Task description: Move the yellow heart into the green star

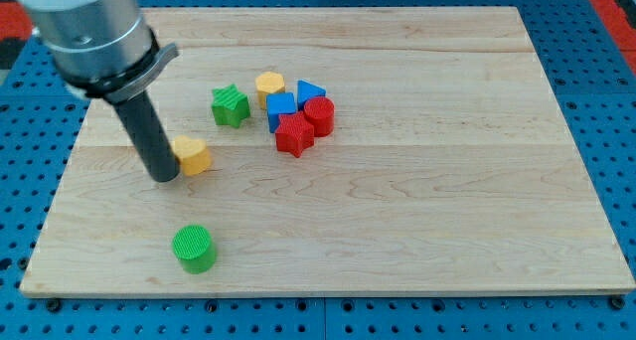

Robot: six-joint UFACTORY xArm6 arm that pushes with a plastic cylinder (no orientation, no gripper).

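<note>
The arm's grey housing (94, 27) runs off the view's top edge, so its upper part is cut away. The rod covers the left side of the yellow heart (193, 155), and the tip (164, 178) sits so close to that block that contact cannot be confirmed. In the cluster, the blue cube (279, 107) is partly hidden behind the red star (294, 136), and the blue triangular block (309, 91) is partly covered by the red cylinder (319, 114). The yellow block (269, 85) behind them looks hexagonal, though its shape is hard to make out.
</note>
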